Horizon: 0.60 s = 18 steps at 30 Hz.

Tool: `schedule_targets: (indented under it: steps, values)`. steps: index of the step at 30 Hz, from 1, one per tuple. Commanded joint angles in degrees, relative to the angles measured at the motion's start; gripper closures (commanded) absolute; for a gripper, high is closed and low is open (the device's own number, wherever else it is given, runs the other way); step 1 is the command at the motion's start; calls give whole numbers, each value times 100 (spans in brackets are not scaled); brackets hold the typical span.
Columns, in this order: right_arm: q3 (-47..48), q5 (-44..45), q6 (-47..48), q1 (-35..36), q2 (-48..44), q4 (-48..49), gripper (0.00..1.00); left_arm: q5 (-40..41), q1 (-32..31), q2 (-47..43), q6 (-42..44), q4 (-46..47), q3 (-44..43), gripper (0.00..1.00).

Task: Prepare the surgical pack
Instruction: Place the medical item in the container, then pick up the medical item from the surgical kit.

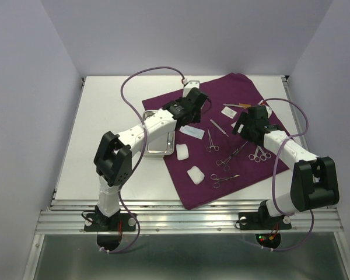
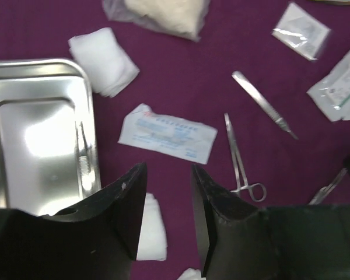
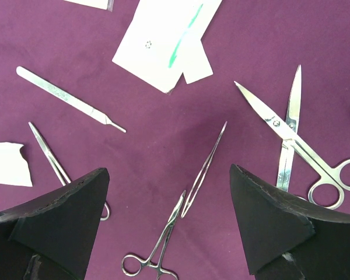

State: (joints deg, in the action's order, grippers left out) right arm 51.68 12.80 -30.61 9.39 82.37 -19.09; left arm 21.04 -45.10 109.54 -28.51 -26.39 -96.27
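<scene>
Top external view shows a dark-purple cloth (image 1: 245,96) spread on the white worktop (image 1: 105,116), and the steel tray (image 1: 162,147) sits at the cloth's left edge, partly under the left arm. In the left wrist view, the left end effector (image 2: 168,172) hangs above the cloth with its fingers apart and nothing between them. A thin silver instrument (image 2: 83,153) lies inside the tray, a printed packet (image 2: 166,133) lies just beside it, and a gauze square (image 2: 103,61) is near its corner. The right end effector (image 3: 169,172) has its fingers wide apart, empty, above the forceps (image 3: 203,169); the scissors (image 3: 291,137) lie near them.
</scene>
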Motion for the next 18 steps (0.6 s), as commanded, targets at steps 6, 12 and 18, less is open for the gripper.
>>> schedule_targets:
  steps: [6, 12, 18]
  values:
    - [-35, -23, 99, -7, -204, 2, 11, 15, -359, 1253, 30, -718, -1568, 51]
    - [-88, -14, 73, -7, -239, 2, 11, -337, -482, 1904, -75, -1008, -2378, 51]
    - [-123, -14, 64, -7, -265, -16, 11, -504, -596, 2581, -462, -1368, -2976, 51]
